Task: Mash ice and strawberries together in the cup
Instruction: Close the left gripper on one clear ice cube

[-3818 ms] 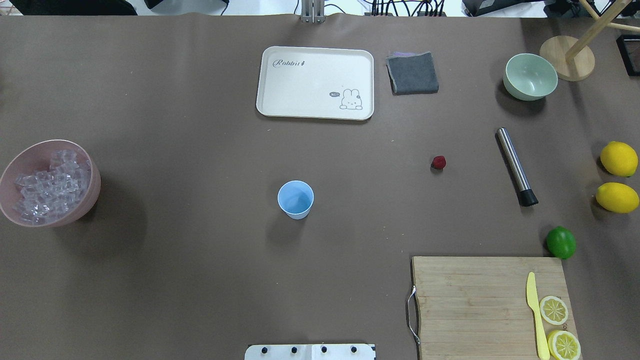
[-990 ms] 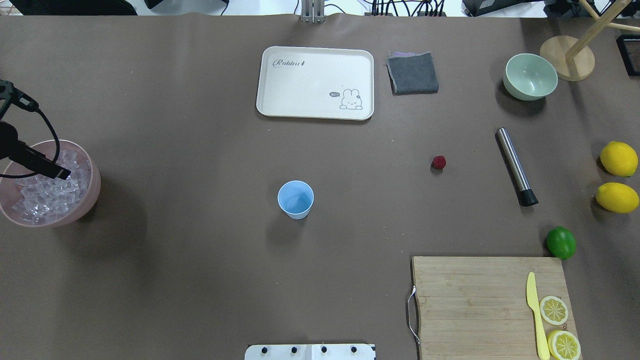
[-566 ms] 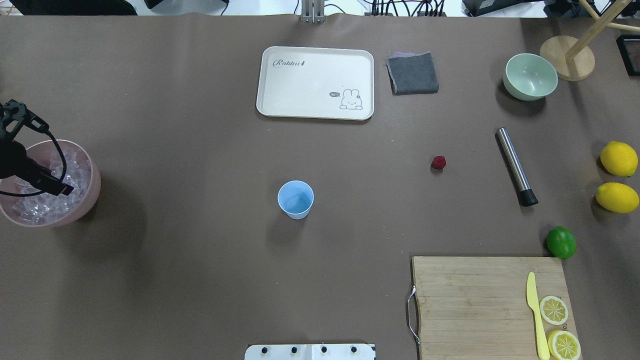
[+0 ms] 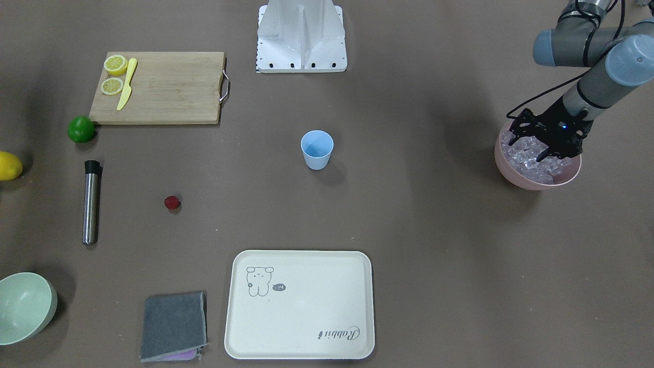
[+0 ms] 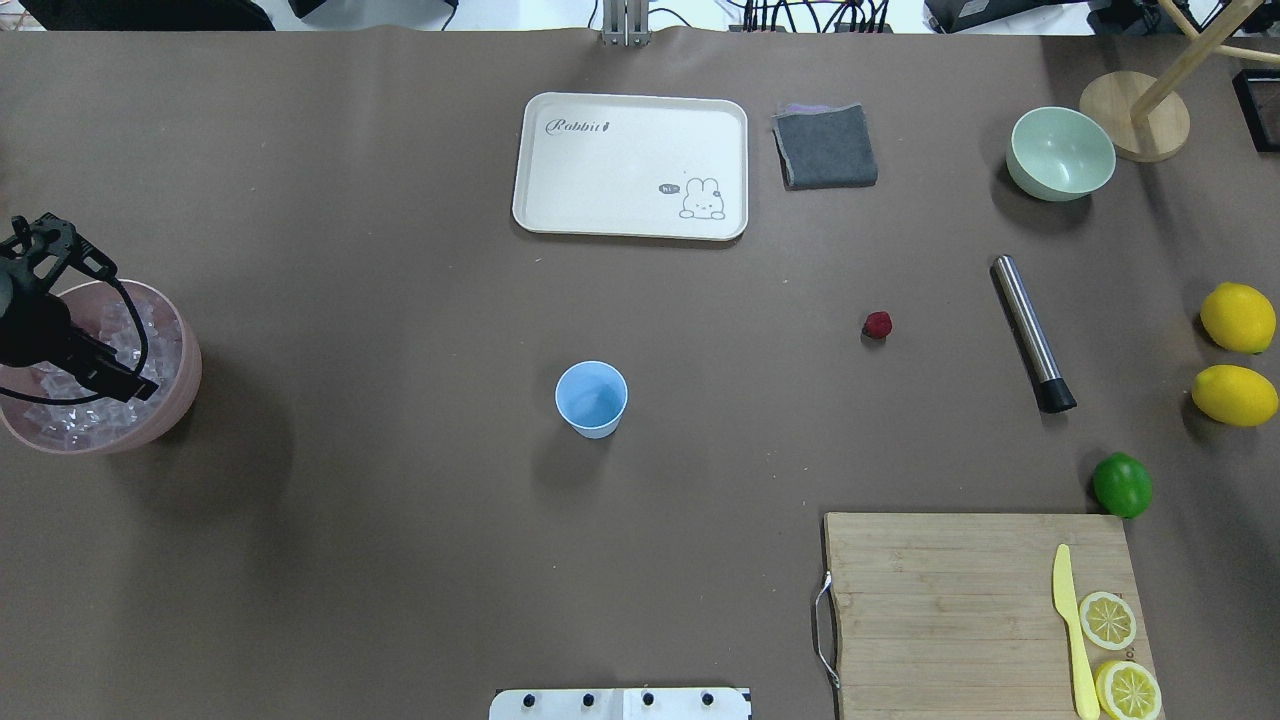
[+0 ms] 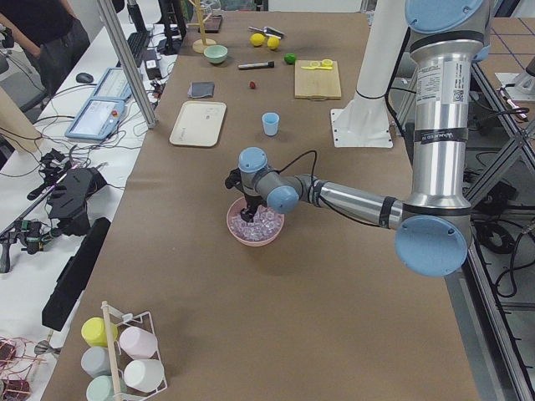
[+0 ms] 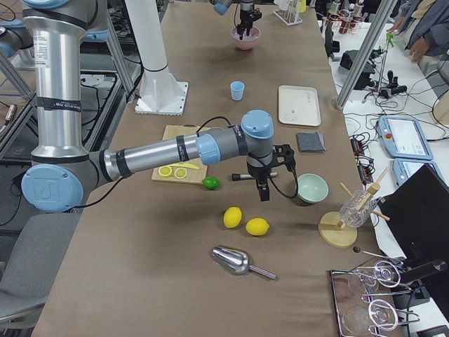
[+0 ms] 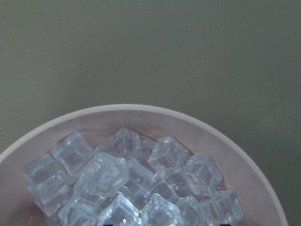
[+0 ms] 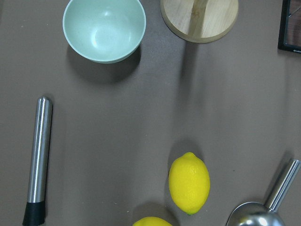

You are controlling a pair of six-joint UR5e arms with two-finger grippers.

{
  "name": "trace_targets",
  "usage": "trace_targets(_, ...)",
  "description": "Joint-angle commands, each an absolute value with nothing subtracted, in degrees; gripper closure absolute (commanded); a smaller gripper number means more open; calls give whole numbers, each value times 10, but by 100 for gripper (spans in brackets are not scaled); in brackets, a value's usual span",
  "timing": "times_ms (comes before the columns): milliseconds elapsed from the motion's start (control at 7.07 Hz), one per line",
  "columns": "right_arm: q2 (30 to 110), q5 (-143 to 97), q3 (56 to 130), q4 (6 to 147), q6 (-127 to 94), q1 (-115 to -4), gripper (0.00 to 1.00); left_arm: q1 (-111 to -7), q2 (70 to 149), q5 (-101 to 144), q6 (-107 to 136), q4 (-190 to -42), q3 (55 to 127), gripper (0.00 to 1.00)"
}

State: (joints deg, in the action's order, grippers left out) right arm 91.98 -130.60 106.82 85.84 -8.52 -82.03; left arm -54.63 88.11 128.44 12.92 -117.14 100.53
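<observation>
The light blue cup point(image 5: 591, 398) stands upright and empty at the table's middle, also in the front view point(image 4: 317, 148). The dark red strawberry point(image 5: 877, 324) lies on the table to its right. The ice point(image 4: 525, 153) fills a pink bowl point(image 5: 186, 380) at the left edge. My left gripper point(image 4: 541, 145) is open, pointing down into the ice. The left wrist view shows the ice cubes point(image 8: 131, 179) close below. My right gripper point(image 7: 264, 193) shows only in the exterior right view, above the table near the pale green bowl; it is open.
A steel muddler point(image 5: 1030, 330) lies right of the strawberry. A cream tray point(image 5: 630, 165), grey cloth point(image 5: 825, 145) and pale green bowl point(image 5: 1060, 152) sit at the back. Two lemons point(image 5: 1238, 317), a lime point(image 5: 1122, 484) and a cutting board point(image 5: 960, 600) with a knife are at right.
My left arm came in from the left edge and moved over the pink bowl, shifting slightly toward the near side. Cup, strawberry and the other things have not moved.
</observation>
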Motion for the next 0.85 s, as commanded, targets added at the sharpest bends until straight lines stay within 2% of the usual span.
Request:
trace_targets(0,920,-1306,1070,858,-85,-821,0,-542,882,1277,129,-1172,1005,27)
trace_targets(141,920,-1306,1070,858,-85,-820,0,-541,881,1277,129,-1172,1004,27)
trace_targets(424,920,-1306,1071,858,-85,-821,0,-541,882,1276,129,-1172,1001,42)
trace_targets(566,920,-1306,1071,857,-85,-821,0,-541,882,1277,129,-1172,1001,57)
trace_targets(707,920,-1306,1071,857,-85,-821,0,-541,882,1277,130,-1172,1001,85)
